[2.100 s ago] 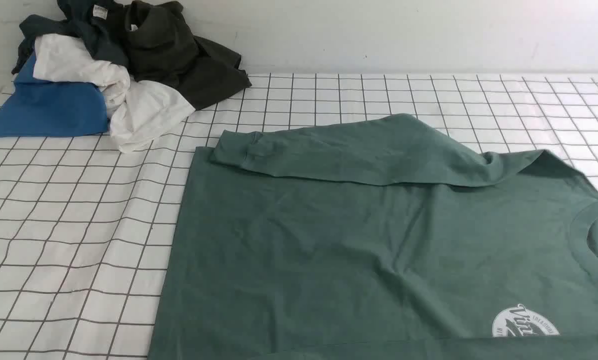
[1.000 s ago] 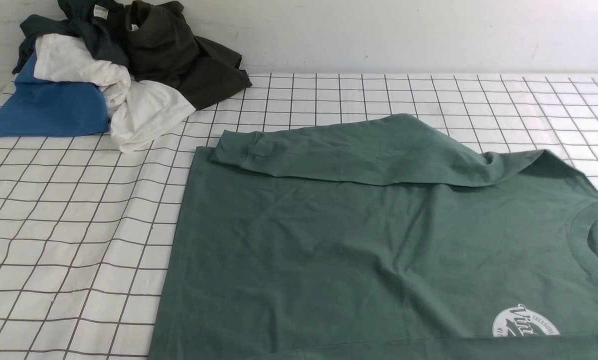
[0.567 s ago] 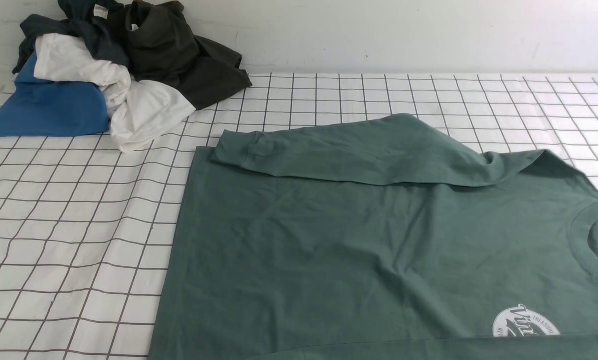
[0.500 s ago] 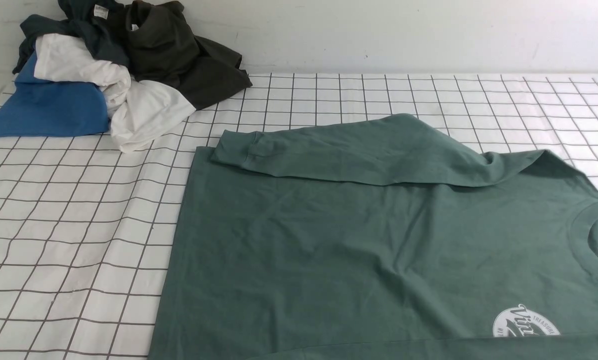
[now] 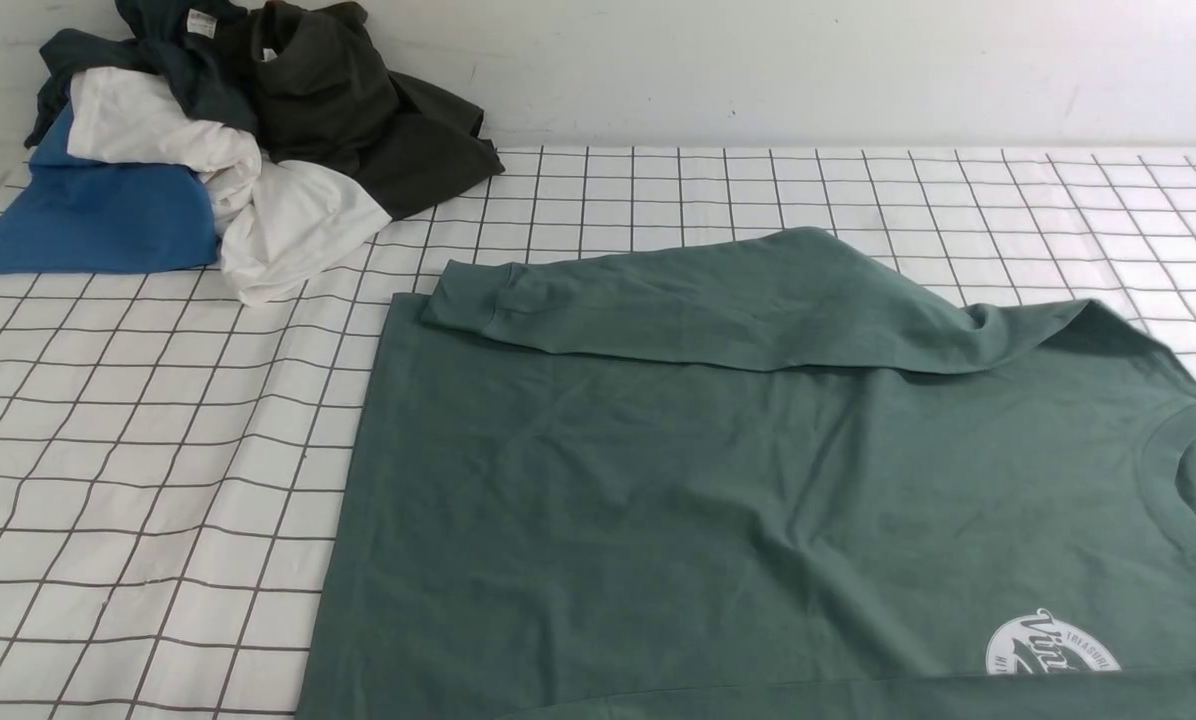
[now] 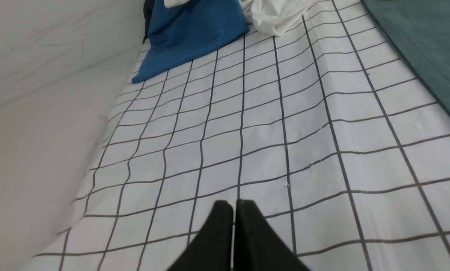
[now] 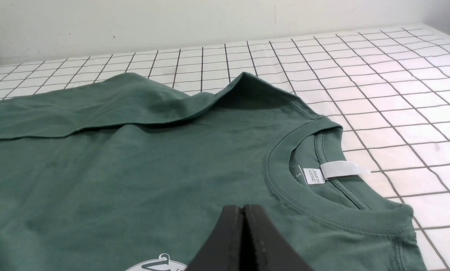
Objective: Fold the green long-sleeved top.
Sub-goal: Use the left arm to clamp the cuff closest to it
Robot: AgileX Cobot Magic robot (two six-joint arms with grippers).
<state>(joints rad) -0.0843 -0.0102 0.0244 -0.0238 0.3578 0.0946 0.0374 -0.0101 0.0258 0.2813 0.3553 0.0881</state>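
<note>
Green long-sleeved top [image 5: 758, 480], matte knit, ribbed round neck [image 7: 275, 180], left claw [image 6: 233, 205] and right claw [image 7: 244, 209] pinched closed

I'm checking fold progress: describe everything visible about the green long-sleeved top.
The sage-green cotton-looking long-sleeved top lies flat, front up, on the white grid-patterned cloth, neck toward the robot's right. One cuffed sleeve is folded across the body's far edge. It shows a ribbed crew neck, white neck tag and round white logo.

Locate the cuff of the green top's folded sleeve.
In the front view, the cuff lies at the far left corner of the green long-sleeved top, a little right of the white garment.
</note>
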